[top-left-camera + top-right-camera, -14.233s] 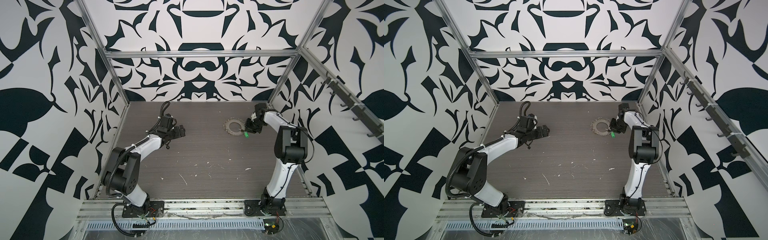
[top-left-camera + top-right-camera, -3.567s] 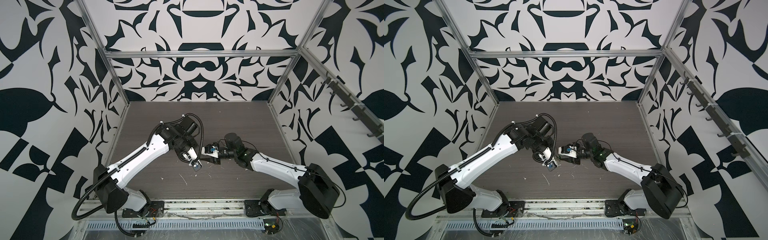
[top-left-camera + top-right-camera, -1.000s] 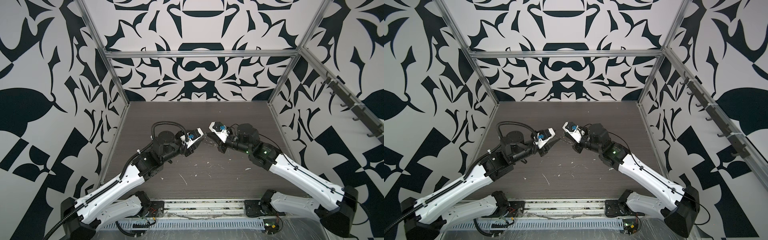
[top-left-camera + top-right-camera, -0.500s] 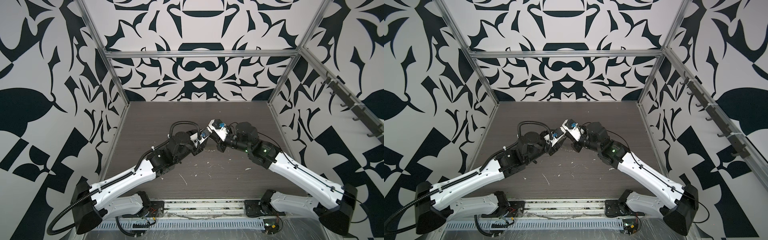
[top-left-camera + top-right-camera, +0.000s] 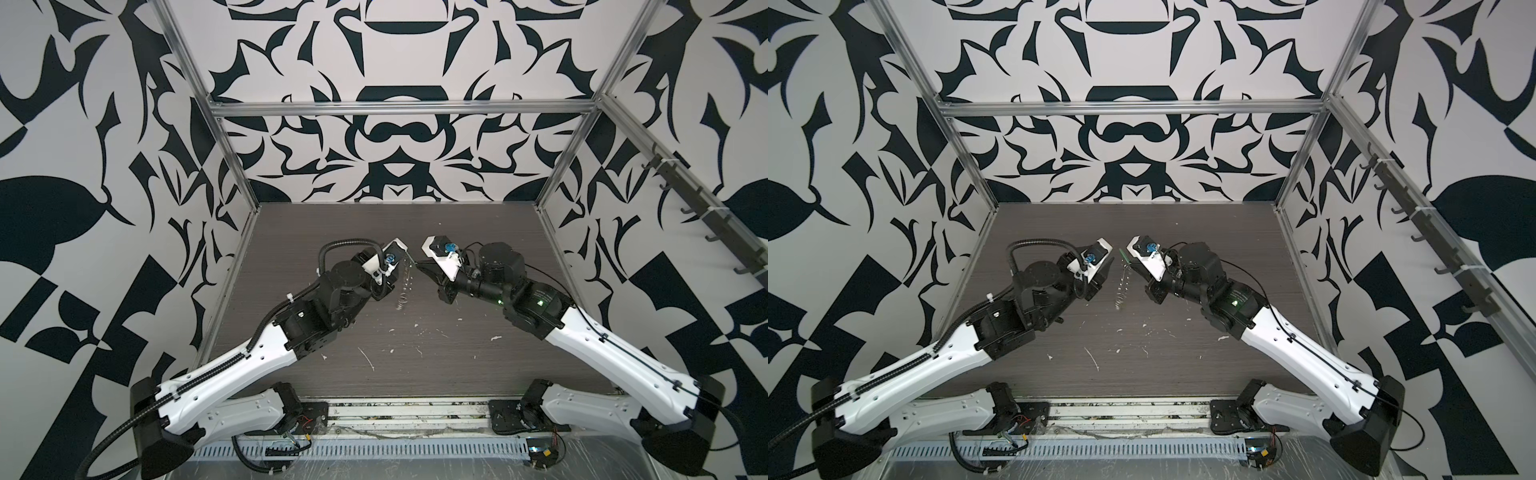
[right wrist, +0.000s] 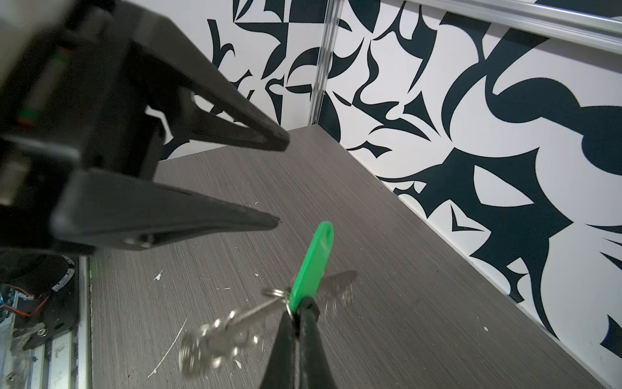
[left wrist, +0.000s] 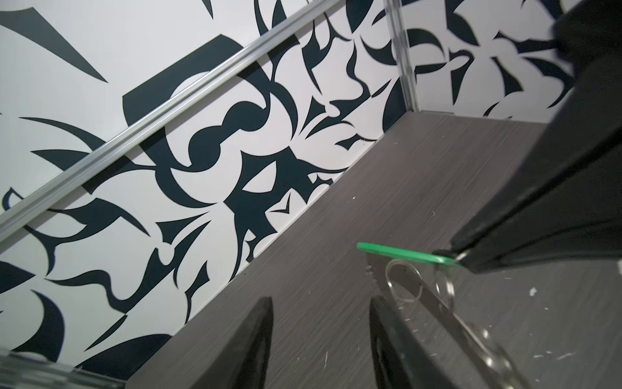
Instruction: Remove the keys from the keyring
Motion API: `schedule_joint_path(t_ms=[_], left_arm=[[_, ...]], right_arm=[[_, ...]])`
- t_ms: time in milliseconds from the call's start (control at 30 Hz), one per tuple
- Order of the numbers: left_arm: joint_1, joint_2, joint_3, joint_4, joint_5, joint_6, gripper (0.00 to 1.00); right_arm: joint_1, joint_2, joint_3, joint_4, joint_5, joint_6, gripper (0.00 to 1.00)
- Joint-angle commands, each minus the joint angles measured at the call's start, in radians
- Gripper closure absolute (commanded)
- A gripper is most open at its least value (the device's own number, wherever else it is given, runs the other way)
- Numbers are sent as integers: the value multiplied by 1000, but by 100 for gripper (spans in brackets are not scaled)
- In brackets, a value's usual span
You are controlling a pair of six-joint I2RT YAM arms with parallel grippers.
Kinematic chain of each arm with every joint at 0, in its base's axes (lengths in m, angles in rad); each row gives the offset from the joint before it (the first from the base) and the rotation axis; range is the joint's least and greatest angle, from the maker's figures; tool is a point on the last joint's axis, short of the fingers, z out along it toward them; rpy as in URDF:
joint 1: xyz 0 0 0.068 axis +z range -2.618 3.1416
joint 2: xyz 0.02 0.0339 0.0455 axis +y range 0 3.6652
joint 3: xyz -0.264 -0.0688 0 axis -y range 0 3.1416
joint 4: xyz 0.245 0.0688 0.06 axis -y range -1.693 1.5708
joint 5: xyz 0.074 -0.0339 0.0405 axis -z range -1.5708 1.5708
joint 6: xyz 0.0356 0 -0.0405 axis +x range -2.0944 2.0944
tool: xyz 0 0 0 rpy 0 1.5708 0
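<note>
Your left end effector (image 6: 282, 180) hangs half open and empty, left of the bright green oblong plastic key tag (image 6: 313, 262), probably to take the wide silvery metal keyring (image 6: 215, 340) dangling beneath that tag. Your right end effector (image 6: 298, 311) pinches the tag's base, holding both above the surface (image 6: 370, 235).

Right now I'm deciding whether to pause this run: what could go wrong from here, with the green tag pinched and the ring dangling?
1. The right tool grips only the end of the green tag, and the keyring hangs from it above the table. The tag could slip and everything drop.
2. The keyring looks blurred, likely swinging, so the open, empty left tool may miss or knock it.
</note>
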Motion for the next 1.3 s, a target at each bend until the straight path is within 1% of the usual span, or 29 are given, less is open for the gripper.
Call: schedule_joint_path(t_ms=[0,67,167,333,433,600,733,900,967,1067,1133,1267], left_arm=[[13,-73,-30,-20,159,-12,55],[24,-92,-24,-69,221,-10,58],[32,-101,-15,-115,263,-25,66],[36,-77,-2,-142,310,-56,76],[36,-51,-5,-120,320,-72,79],[36,-23,-24,-47,328,-88,80],[38,-12,-21,-31,323,-89,80],[36,-6,-28,3,318,-82,79],[41,1,-30,25,316,-74,78],[72,18,-13,37,351,-95,78],[107,35,10,30,394,-135,78],[121,65,39,23,416,-153,78]], right_arm=[[6,-10,51,39,-13,-1,100],[6,-14,50,39,-16,7,100],[6,-20,48,42,-22,28,100],[6,-25,41,70,-27,64,100],[6,-24,33,98,-27,89,100],[7,-19,22,149,3,155,100],[7,-22,5,195,33,203,100],[7,-28,-6,232,30,242,100],[7,-34,-11,242,30,248,100],[8,-37,-9,250,30,256,100],[8,-36,-5,255,31,264,100],[10,-33,-6,276,33,276,100]])
